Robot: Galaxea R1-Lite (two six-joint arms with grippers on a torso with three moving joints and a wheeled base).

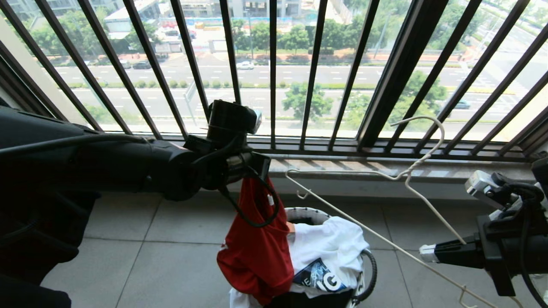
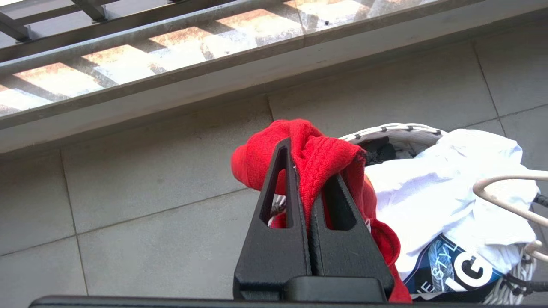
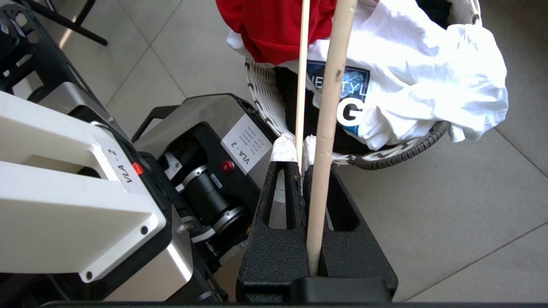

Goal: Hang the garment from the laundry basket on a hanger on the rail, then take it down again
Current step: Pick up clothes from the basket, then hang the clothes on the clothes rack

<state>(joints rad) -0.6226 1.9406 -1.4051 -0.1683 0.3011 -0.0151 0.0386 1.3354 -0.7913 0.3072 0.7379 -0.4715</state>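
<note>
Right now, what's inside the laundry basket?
In the laundry basket: a crumpled white T-shirt with a blue printed graphic, and dark fabric under it. The red garment, gripped by the left gripper, hangs over the near rim. Anything deeper is covered.

White printed T-shirt (crumpled), black window railing, tiled floor

Black arms, looped black cables, black triangular slotted fingers, white-silver base labelled VLA-2
</note>
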